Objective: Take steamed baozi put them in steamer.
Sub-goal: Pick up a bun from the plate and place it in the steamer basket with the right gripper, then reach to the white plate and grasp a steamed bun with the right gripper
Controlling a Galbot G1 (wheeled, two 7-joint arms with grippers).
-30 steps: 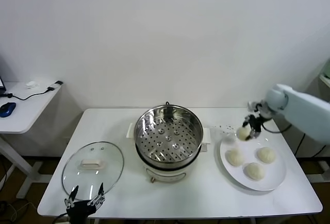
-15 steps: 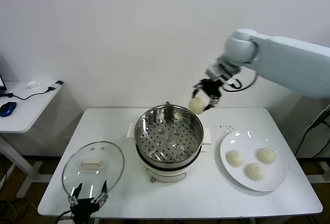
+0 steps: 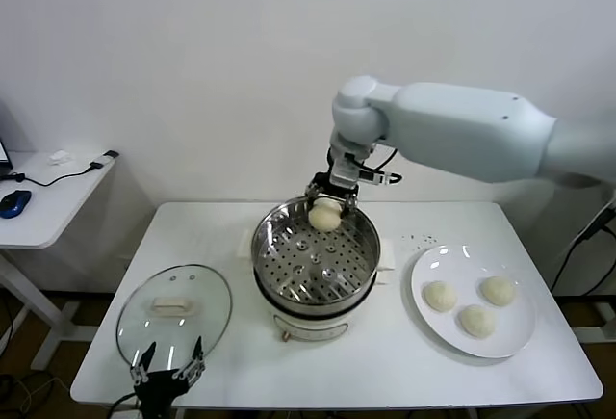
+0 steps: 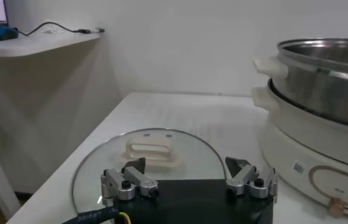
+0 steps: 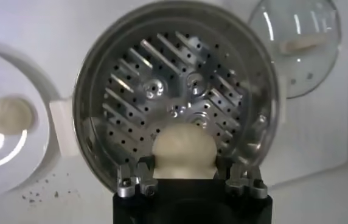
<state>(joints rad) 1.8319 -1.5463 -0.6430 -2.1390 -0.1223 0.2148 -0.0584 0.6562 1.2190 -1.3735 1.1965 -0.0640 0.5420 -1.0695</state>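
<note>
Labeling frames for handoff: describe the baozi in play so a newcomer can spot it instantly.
Find the steamer, the shiny steel pot at the table's middle. Just above its far rim, the right tool grips one cream-white baozi. It is the only bun in the air; the other three lie on the white plate to the right.

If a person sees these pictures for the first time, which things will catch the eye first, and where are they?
First comes the right gripper, which hangs over the far rim of the shiny steamer at the table's middle and grips one baozi above the perforated tray. Next, the white plate on the right carries three more baozi. The glass lid lies flat at the front left, with the open left gripper idle beside its near edge.
</note>
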